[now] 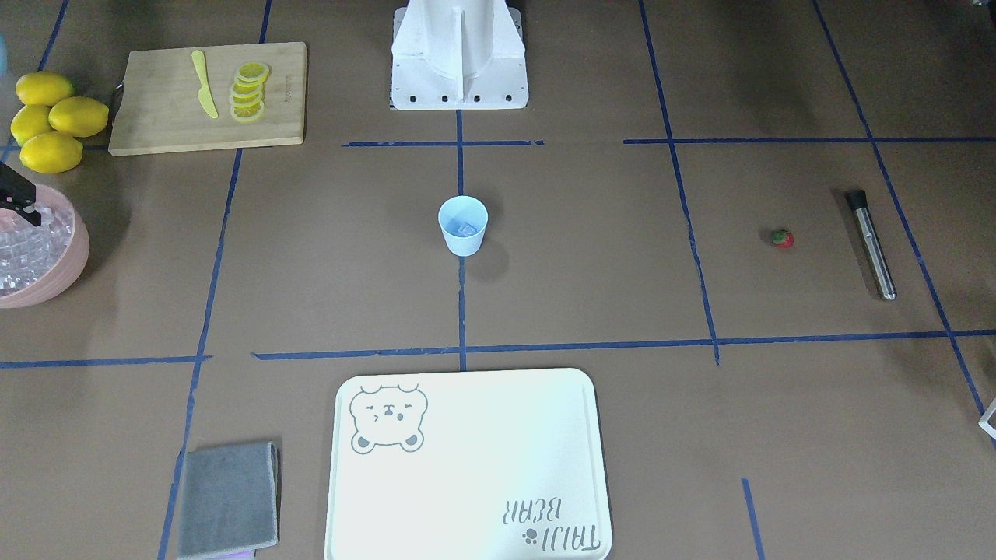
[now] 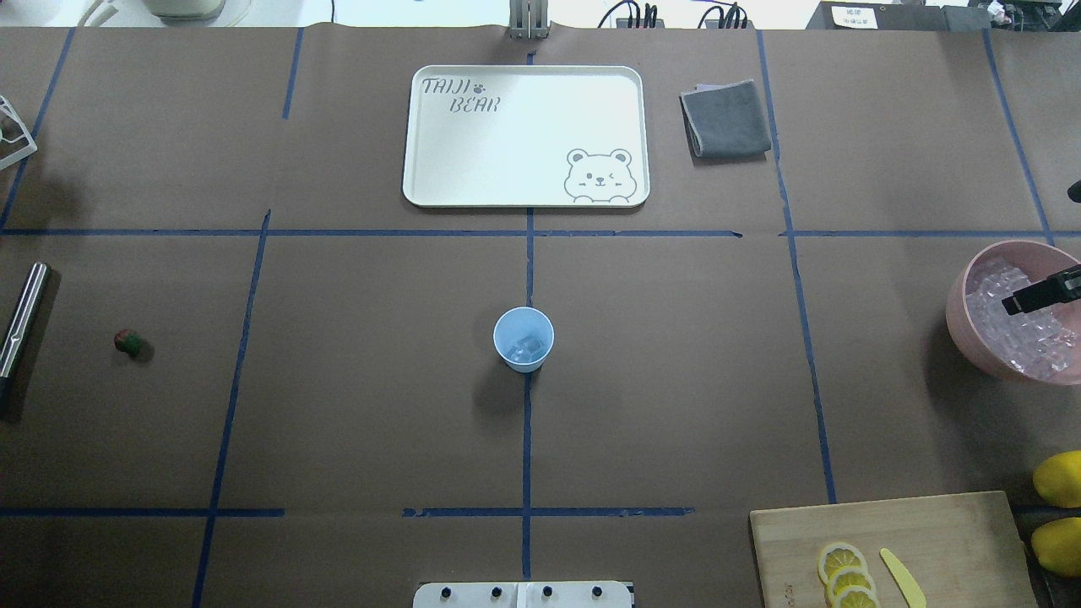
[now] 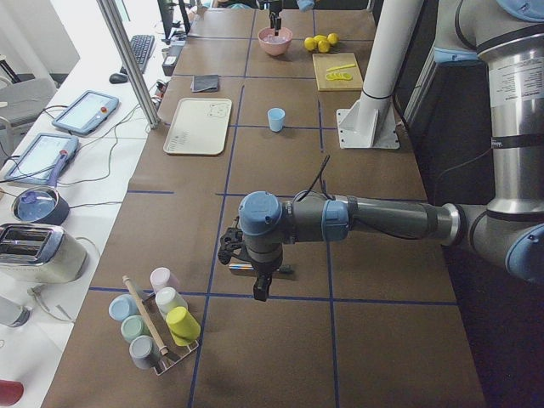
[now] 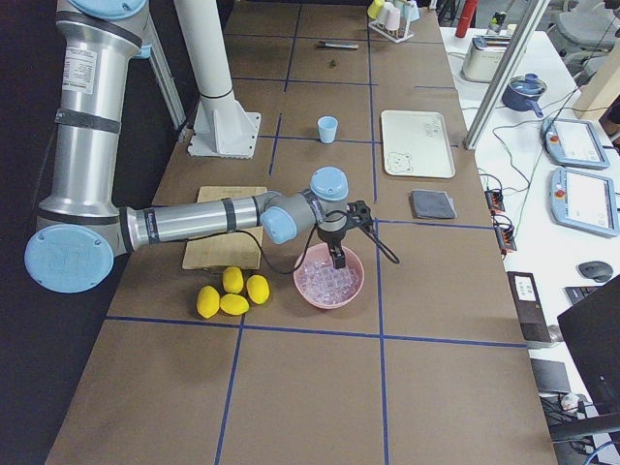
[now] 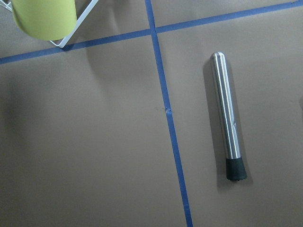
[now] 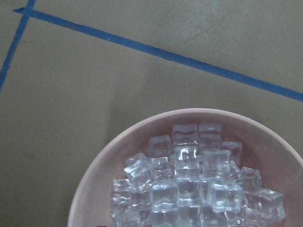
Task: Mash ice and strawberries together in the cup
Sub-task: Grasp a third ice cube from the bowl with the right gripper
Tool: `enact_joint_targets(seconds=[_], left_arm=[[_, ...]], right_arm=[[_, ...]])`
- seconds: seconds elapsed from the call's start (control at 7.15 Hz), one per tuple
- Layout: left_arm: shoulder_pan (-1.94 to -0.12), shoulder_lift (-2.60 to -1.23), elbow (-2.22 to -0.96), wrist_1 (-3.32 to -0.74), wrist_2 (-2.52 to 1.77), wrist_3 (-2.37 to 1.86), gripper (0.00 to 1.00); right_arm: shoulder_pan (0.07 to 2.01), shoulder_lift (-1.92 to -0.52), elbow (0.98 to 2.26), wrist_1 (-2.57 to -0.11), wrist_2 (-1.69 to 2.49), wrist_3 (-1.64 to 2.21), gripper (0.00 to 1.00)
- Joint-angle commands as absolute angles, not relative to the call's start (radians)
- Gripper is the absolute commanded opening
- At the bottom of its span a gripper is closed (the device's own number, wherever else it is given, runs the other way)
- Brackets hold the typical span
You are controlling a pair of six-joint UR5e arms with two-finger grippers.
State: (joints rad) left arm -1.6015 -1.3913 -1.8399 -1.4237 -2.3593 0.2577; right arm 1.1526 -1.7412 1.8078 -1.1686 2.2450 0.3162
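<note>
Seen from overhead, the steel muddler [image 2: 21, 325] is cut off by the left edge, but the left wrist camera shows it whole, down to its black ribbed end. The strawberry [image 2: 127, 341] lies near it. The light-blue cup [image 2: 524, 338] stands mid-worktop [image 2: 338, 380] with ice cubes [image 2: 528, 348] inside. At far right, the right claw [image 2: 1043, 291] hangs over the pink bowl [image 2: 958, 312] of more cubes; I cannot tell how far apart its fingers are. The left claw [image 3: 259, 289] shows only from the side, so its gap is also unreadable.
</note>
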Motion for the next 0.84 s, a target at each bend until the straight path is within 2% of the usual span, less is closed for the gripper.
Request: enact_joint_targets(seconds=[0.0,0.7], left_arm=[[-1.601,-1.391,-1.845,-1.424,-2.359,0.258,1.0],[-1.601,-1.391,-1.852,-1.424,-2.359,0.258,1.0]], right_arm=[[1.152,-1.738,1.77,-1.163,2.214,0.314,0.87],[1.15,-1.675,1.671,-1.161,2.183,0.247,0.76]])
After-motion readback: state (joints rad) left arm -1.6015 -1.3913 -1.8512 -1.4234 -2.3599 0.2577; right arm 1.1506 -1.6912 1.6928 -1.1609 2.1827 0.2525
